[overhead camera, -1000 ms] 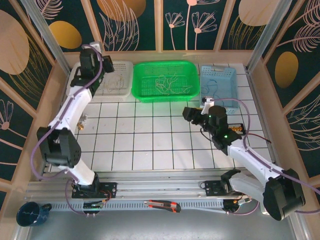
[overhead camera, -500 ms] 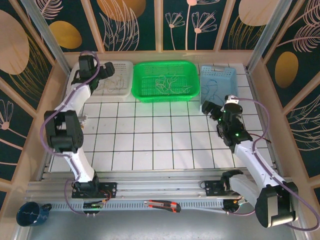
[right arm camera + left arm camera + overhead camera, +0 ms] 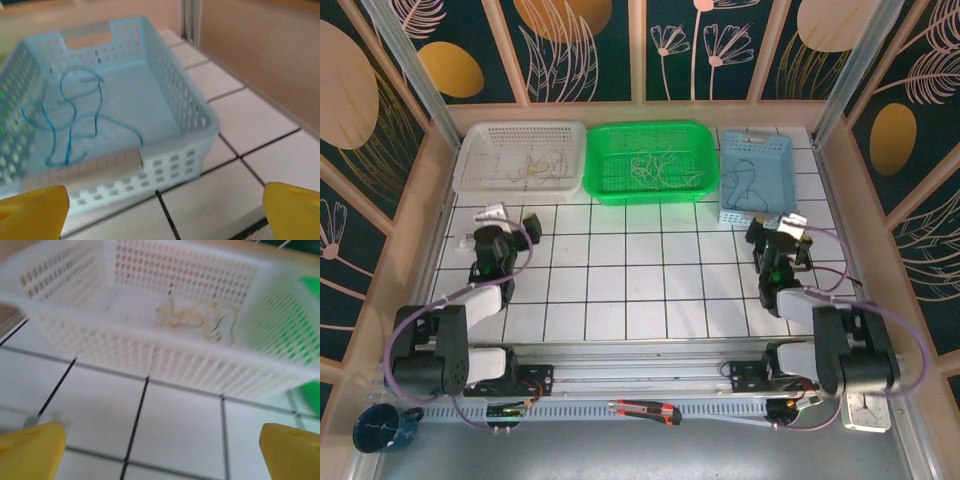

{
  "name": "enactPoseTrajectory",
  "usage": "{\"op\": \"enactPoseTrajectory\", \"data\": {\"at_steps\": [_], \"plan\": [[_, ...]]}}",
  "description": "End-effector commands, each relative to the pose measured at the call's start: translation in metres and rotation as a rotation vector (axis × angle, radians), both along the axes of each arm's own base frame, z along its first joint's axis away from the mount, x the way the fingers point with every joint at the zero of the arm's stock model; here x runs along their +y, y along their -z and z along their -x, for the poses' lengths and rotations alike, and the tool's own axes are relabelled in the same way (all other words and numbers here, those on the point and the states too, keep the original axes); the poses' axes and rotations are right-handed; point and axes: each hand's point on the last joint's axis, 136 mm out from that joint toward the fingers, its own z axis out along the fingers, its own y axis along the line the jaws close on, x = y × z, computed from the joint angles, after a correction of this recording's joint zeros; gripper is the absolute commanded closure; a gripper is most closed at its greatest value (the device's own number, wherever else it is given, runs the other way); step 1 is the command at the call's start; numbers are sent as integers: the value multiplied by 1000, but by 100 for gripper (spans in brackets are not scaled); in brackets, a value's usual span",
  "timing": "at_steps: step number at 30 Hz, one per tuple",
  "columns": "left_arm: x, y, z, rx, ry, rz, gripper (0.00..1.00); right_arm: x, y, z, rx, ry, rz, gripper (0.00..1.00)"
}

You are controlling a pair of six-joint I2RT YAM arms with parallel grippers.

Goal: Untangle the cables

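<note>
Along the table's [image 3: 620, 285] far edge, sorted by colour into three baskets [image 3: 650, 128]: cables [image 3: 652, 166]. Nearer front: left gripper [image 3: 509, 218], right gripper [image 3: 778, 230], jaws wide, empty.

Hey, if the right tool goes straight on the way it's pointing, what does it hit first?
Most likely the near wall of the blue basket, dead ahead of the right tool; depth is unclear.
</note>
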Motion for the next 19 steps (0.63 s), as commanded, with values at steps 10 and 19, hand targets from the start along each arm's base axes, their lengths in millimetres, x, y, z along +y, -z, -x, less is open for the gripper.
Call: {"op": "enactPoseTrajectory", "data": {"at_steps": [10, 19], "plan": [[0, -28, -12, -240, 27, -128, 1, 9, -26, -26, -232, -146, 28, 1], [1, -26, -14, -227, 26, -127, 1, 9, -24, -27, -226, -172, 12, 1]]}}
